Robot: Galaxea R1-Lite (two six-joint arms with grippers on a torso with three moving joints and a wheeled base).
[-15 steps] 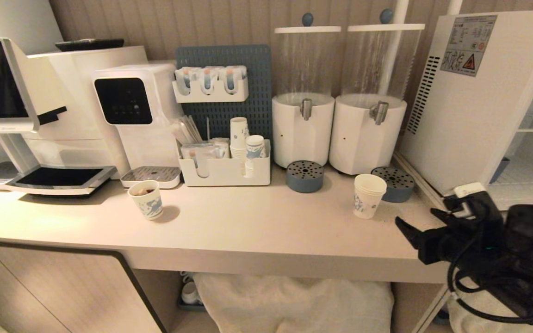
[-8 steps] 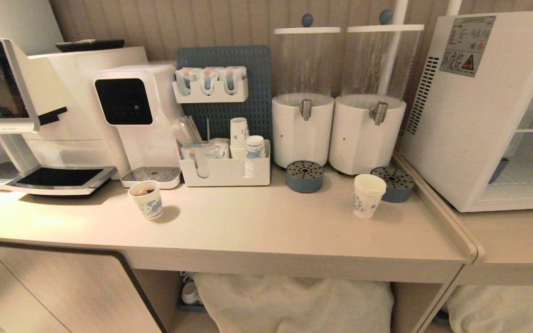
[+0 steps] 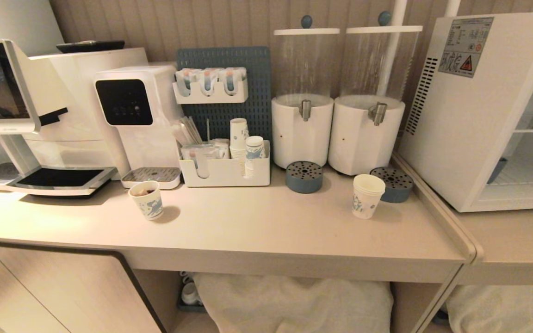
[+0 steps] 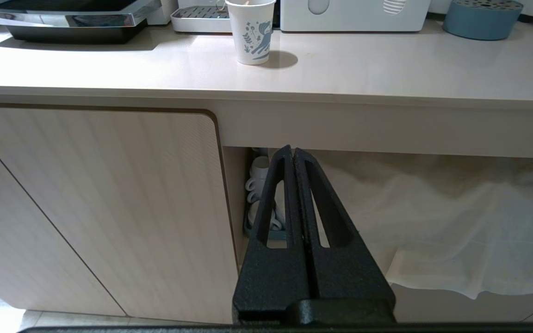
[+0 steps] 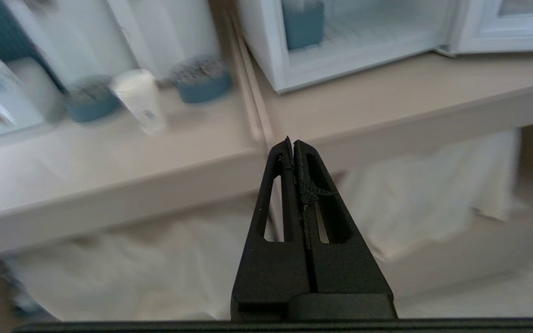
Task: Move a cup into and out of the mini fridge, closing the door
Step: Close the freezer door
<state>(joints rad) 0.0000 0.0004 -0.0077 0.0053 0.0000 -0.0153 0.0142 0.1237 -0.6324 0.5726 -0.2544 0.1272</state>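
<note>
Both the left tool (image 4: 293,155) and right tool (image 5: 293,145) are closed, empty, below the bench (image 3: 248,231); the cup (image 3: 368,195) stands centre-right.

Upper right of frame: mini fridge (image 3: 474,106) on the surface (image 3: 257,231), its inside open to view.
Centre right: cup (image 3: 367,196) on the surface, before two dispensers (image 3: 336,129), left of the fridge.
Centre left: second cup (image 3: 146,200), before the coffee machines (image 3: 86,111).
Middle back: organiser (image 3: 225,169) holding stacked cups (image 3: 238,134).
</note>
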